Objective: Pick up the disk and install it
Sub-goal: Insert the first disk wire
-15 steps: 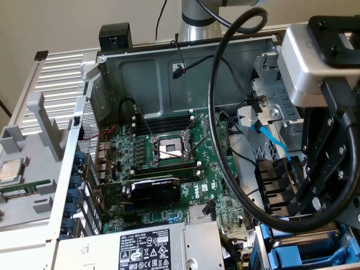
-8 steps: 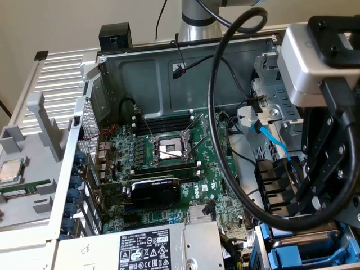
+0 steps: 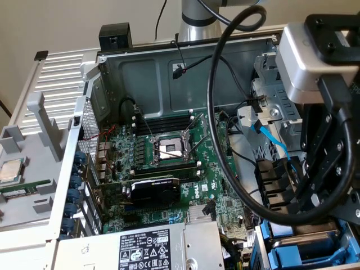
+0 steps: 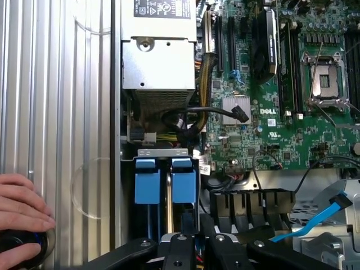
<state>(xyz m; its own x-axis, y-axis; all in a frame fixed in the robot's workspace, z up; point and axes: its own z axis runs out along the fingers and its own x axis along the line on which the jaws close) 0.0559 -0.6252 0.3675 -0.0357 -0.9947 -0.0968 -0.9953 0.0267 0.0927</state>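
Tool (image 4: pixel 197 250), clenched narrow, is poised just above the disk (image 4: pixel 184 181) slotted in the bay (image 4: pixel 163 152) at the exterior view's near right; a grasp cannot be confirmed. The blue cable (image 4: pixel 315 222) nearby could be snagged.

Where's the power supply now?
Exterior view: the power supply sits bottom centre, below the graphics card; blue drive carriers lie to the exterior view's right.

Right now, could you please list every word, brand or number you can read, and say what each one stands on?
"DELL": white logo on the motherboard.
Power-supply label: print and symbols too small to read.
Graphics card: green lettering too blurred to read.
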